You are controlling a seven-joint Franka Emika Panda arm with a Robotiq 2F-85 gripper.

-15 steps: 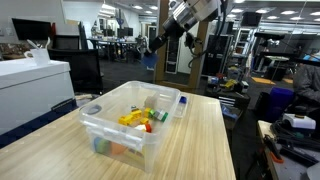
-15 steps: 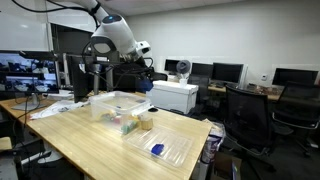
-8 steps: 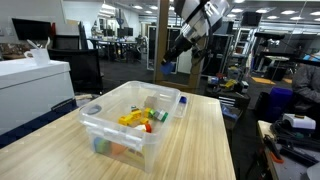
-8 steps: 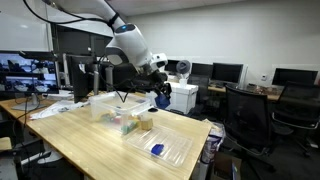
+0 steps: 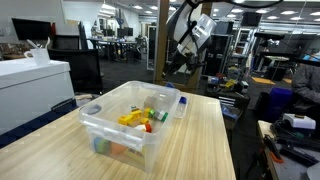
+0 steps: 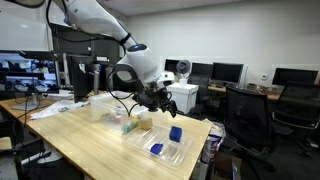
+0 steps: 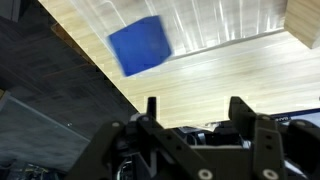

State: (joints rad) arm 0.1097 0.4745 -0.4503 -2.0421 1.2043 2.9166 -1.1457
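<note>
Scanning from the left in an exterior view, I see the clear plastic bin [image 6: 100, 108] on the wooden table [image 6: 70, 135]. It holds a heap of bright toys [image 5: 135, 118], mostly yellow, red and green. The bin stands uncovered, and its lid [image 6: 178, 152] lies flat on the table at the bin's four o'clock. Flat like that, I judge it serves as a shallow tray. A small blue piece [image 6: 155, 149] rests on the lid's near part.

Next to the right is my claw [image 6: 163, 100], hanging above the lid with the arm bent over from the bin side so the fingers point down. In the wrist view the jaws stand apart with nothing between them, so the claw [image 7: 195, 112] is released and empty.

The blue cube [image 6: 175, 133] is at about five o'clock from the claw and well below it, over the far part of the lid. From the wrist it shows at eleven o'clock, tilted against the lid's ridged plastic. I cannot tell whether it is resting there or only just above the surface.

At the far right there are only office chairs and desks, well apart from the work.
</note>
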